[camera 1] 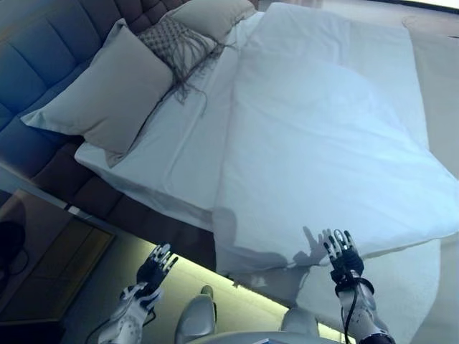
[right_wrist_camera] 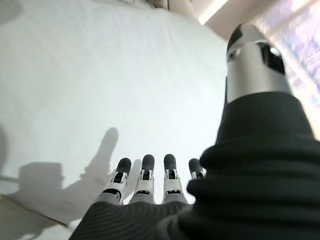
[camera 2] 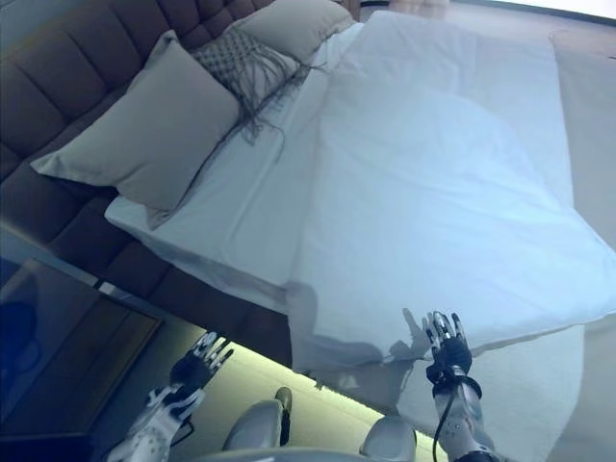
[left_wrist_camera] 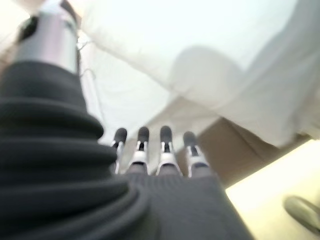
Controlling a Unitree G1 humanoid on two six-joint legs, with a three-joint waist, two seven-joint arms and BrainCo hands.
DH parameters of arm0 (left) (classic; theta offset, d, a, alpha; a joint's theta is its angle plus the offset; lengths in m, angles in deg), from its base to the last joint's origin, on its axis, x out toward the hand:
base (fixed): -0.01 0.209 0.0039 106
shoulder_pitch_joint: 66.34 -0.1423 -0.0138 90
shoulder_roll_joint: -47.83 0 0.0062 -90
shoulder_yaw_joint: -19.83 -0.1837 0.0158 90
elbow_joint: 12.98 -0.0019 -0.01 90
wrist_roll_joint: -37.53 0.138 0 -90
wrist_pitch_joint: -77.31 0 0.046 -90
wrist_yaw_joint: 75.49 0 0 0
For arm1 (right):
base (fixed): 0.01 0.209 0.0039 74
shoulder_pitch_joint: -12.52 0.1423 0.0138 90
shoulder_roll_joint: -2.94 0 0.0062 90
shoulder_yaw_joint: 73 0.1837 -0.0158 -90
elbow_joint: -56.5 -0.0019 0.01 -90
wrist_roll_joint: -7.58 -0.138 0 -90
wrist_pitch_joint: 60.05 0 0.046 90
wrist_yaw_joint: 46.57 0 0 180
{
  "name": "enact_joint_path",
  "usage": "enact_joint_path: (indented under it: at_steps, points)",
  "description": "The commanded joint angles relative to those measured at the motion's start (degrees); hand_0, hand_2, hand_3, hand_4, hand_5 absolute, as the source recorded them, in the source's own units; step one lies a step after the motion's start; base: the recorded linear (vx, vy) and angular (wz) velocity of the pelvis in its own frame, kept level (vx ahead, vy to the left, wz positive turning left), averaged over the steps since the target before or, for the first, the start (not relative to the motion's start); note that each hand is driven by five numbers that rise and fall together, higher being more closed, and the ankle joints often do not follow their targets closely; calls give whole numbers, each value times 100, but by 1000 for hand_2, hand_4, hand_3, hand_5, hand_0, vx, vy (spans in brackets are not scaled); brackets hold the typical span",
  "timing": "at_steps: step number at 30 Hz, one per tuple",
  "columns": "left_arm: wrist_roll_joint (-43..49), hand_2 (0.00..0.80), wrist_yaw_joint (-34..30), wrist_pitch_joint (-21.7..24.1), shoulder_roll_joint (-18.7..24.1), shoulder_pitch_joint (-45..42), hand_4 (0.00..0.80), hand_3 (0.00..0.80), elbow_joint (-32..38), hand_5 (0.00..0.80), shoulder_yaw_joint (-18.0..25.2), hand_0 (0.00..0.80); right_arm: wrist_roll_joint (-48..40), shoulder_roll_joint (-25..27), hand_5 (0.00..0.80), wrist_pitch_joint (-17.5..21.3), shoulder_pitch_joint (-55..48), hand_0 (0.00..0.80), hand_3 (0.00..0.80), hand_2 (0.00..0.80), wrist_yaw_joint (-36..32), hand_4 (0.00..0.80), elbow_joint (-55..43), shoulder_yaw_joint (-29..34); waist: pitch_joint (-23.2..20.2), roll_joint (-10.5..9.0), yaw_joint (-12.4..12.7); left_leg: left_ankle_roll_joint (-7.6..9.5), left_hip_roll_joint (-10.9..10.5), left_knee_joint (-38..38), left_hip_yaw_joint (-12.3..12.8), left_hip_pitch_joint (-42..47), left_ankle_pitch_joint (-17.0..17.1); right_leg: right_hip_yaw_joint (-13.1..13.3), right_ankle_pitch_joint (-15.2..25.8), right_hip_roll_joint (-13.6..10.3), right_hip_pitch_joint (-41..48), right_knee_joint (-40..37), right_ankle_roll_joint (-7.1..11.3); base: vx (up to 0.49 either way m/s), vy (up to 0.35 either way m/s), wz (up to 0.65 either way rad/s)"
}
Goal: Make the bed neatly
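Note:
A white duvet (camera 1: 323, 136) lies over most of the bed, its near edge hanging over the bedside. The white sheet (camera 1: 179, 143) is bare between the duvet and the pillows. A large beige pillow (camera 1: 107, 93), a fringed patterned cushion (camera 1: 176, 39) and another beige pillow (camera 1: 211, 14) lean along the padded headboard (camera 1: 36, 64). My right hand (camera 1: 343, 254) is open, fingers straight, just at the duvet's near edge, holding nothing. My left hand (camera 1: 154, 269) is open and empty, low beside the bed's dark side. The right wrist view shows the duvet (right_wrist_camera: 100, 75) past straight fingers (right_wrist_camera: 145, 177).
A wooden bedside table (camera 1: 43, 251) stands at the lower left by the headboard. A lit strip of floor (camera 1: 237, 294) runs along the bed's base. Pale floor (camera 1: 437, 64) shows on the bed's far side.

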Motion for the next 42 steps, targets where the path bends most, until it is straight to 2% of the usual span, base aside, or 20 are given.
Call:
enact_joint_path:
  at_steps: [1,4,6,7,9,12,14,15,17,19,21,22,23,24,26,28,30,35,39,42]
  points:
    - [134,0,64,66,173,-98,0,0,510,0,167,0,-97,26,0,157,162,0,0,0,-29,0,-147,380,-17,108,155,-137,398,-498,-314,426,419,300,815,-414,-7,-3,420,136,64,-50]
    - [82,0,83,72,319,-97,0,0,437,0,326,0,5,-186,0,-60,97,0,0,0,-111,0,-119,323,-102,102,152,-24,348,-696,-137,620,418,296,800,-408,-130,223,454,4,54,-43]
    - [77,0,94,52,351,-131,0,0,525,0,470,0,-139,-272,0,-135,18,0,0,0,-208,0,-51,233,-227,130,235,44,442,-813,-29,608,542,114,385,-220,-146,648,397,-61,6,-34]
    - [73,0,114,113,348,-157,0,0,536,0,438,0,-144,-325,0,-94,-23,0,0,0,-236,0,21,218,-282,109,270,23,466,-851,-27,585,580,16,350,-181,-28,473,372,-15,-90,-35]
    - [30,0,174,208,298,-158,0,0,537,0,364,0,-48,-306,0,-54,-45,0,0,0,-79,0,93,211,-278,114,290,-79,558,-832,-7,481,704,-105,408,-73,62,266,330,-28,-106,-24]
    - [21,0,155,368,249,30,0,0,438,0,231,0,-201,-7,0,68,175,0,0,0,59,0,274,312,-92,225,214,-342,1011,-511,163,32,926,-172,267,76,-77,349,246,-170,-22,-8]
    - [20,0,33,342,250,214,0,0,437,0,82,0,-260,248,0,44,418,0,0,0,-35,0,654,687,86,263,139,-498,1194,-1,255,-230,982,-247,197,73,-41,415,191,-126,31,7]
    - [67,0,52,225,258,240,0,0,541,0,20,0,-313,399,0,17,485,0,0,0,-2,0,794,840,156,251,127,-531,1208,289,214,-340,907,-245,156,27,8,473,180,15,68,37]
    - [56,0,61,82,277,192,0,0,578,0,-53,0,-326,496,0,-42,508,0,0,0,-79,0,1077,1063,155,264,168,-382,1092,168,149,-191,668,-148,13,-47,27,780,240,161,110,48]
    - [172,0,-68,-25,398,128,0,0,565,0,18,0,-317,557,0,-158,305,0,0,0,-266,0,1272,1429,149,170,202,-293,904,316,86,-158,526,-70,-45,-154,95,1073,290,268,41,16]
    - [167,0,-78,-78,533,145,0,0,492,0,49,0,-481,675,0,-266,290,0,0,0,-585,0,1796,1804,190,28,178,-220,776,496,8,-128,352,70,337,-347,-127,1211,349,187,-117,-2]
    - [124,0,-51,12,593,244,0,0,464,0,31,0,-626,729,0,-311,449,0,0,0,-676,0,1997,1904,259,-30,171,-250,784,588,-95,-221,290,217,543,-422,-319,1018,402,-175,-328,-7]
    - [70,0,-31,246,733,542,0,0,410,0,-6,0,-1013,887,0,-404,797,0,0,0,-926,0,2408,2114,444,-93,154,-331,832,658,-291,-485,241,482,810,-400,-606,683,486,-399,-400,-21]
    - [8,0,41,416,859,790,0,0,365,0,-53,0,-1271,1039,0,-528,1069,0,0,0,-1132,0,2740,2260,587,-123,148,-350,897,733,-424,-701,200,640,935,-336,-832,531,512,-488,-383,-20]
    - [-130,0,209,579,1045,1167,0,0,281,0,-121,0,-1771,1193,0,-655,1412,0,0,0,-1202,0,3116,2264,789,-166,187,-417,1113,847,-467,-1122,247,572,898,-185,-1130,532,523,-360,-277,12]
    - [-240,0,281,667,1177,1463,0,0,207,0,-200,0,-2192,1201,0,-884,1535,0,0,0,-1275,0,3218,2401,954,-186,174,-611,1337,855,-531,-1461,436,411,829,-32,-1277,522,525,-225,-220,-1]
    - [-352,0,363,798,1182,1736,0,0,186,0,-399,0,-2583,1142,0,-840,1603,0,0,0,-1648,0,3335,2359,1105,-155,166,-725,1440,679,-548,-1696,700,242,855,20,-1385,450,522,-150,-130,-37]
    - [-416,0,241,868,1120,1776,0,0,173,0,-475,0,-2976,1273,0,-1294,1885,0,0,0,-2581,0,3362,2377,1272,-59,267,-779,1394,543,-674,-2044,849,86,724,-75,-1803,711,525,-71,-23,9]
    - [-641,0,133,845,1113,1529,0,0,246,0,-393,0,-3017,1654,0,-1531,2135,0,0,0,-3001,0,3535,2409,1306,90,354,-777,1348,523,-642,-2099,808,150,553,-175,-2038,934,525,32,65,-4]
    - [-818,0,21,772,1184,1381,0,0,276,0,-299,0,-3065,1940,0,-1653,2305,0,0,0,-3165,0,3905,2476,1322,194,486,-761,1258,547,-728,-2215,784,232,425,-258,-2251,1203,525,46,26,9]
